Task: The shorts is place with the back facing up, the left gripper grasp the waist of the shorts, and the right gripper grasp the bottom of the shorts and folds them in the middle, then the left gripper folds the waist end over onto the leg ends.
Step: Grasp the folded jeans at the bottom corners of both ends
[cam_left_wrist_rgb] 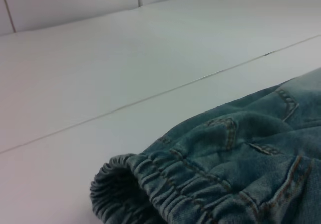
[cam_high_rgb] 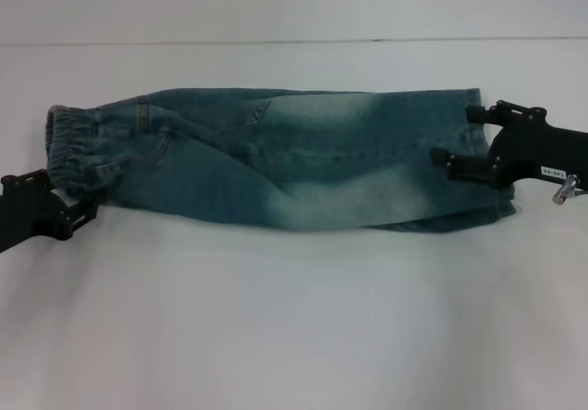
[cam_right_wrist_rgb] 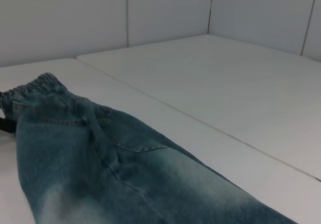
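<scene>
The shorts [cam_high_rgb: 294,157] lie folded lengthwise into a long band across the table, and the same denim fills the right wrist view [cam_right_wrist_rgb: 100,174]. Their ruffled elastic waist [cam_high_rgb: 69,143] is at the left end, seen close up in the left wrist view [cam_left_wrist_rgb: 165,184]. My left gripper [cam_high_rgb: 84,210] sits at the waist's near corner, closing on the cloth there. The leg ends [cam_high_rgb: 478,153] form the right end. My right gripper [cam_high_rgb: 457,136] hovers over them with its fingers spread apart, open.
A white table [cam_high_rgb: 294,318] carries everything; a seam line [cam_high_rgb: 276,42] crosses it behind the shorts. White wall panels [cam_right_wrist_rgb: 165,13] stand beyond the far edge.
</scene>
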### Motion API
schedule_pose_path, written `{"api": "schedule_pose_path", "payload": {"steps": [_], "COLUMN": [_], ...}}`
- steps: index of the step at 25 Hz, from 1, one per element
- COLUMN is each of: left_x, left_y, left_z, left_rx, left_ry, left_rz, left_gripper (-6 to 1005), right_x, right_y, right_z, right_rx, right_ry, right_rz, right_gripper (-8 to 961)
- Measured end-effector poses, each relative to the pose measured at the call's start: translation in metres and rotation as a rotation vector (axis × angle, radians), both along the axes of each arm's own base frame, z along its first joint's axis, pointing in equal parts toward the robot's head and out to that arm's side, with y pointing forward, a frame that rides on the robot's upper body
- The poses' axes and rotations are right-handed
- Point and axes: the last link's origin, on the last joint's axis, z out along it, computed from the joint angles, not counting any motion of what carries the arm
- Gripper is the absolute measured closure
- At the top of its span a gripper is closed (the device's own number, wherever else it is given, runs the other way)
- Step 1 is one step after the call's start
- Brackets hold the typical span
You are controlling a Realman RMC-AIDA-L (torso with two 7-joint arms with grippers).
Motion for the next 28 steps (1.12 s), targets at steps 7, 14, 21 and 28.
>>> {"api": "schedule_pose_path", "payload": {"steps": [7, 14, 21, 28], "left_x": [0.0037, 0.0074, 0.0077, 0.0092], "left_y": [-0.0034, -0.0087, -0.0102, -0.0087], "left_z": [0.0012, 0.0054, 0.0039, 0.0032], "left_rx": [-0.007, -0.019, -0.027, -0.029], "left_ry": [-0.016, -0.031, -0.029, -0.03], "left_rz": [-0.026, -0.061, -0.065, -0.069], "left_gripper": [519, 668, 873, 968], "right_x": [0.0013, 0.0039, 0.0032, 0.005], "right_y": [-0.0005, -0.0001, 0.0002, -0.0011], "right_z": [-0.0007, 0.0007, -0.0005, -0.0034], "right_rx": [0.0, 0.01, 0.009, 0.017], "right_ry": [0.001, 0.005, 0.005, 0.024], "right_rz": [-0.006, -0.018, -0.013, -0.007], "right_gripper": [87, 88, 88, 87]}}
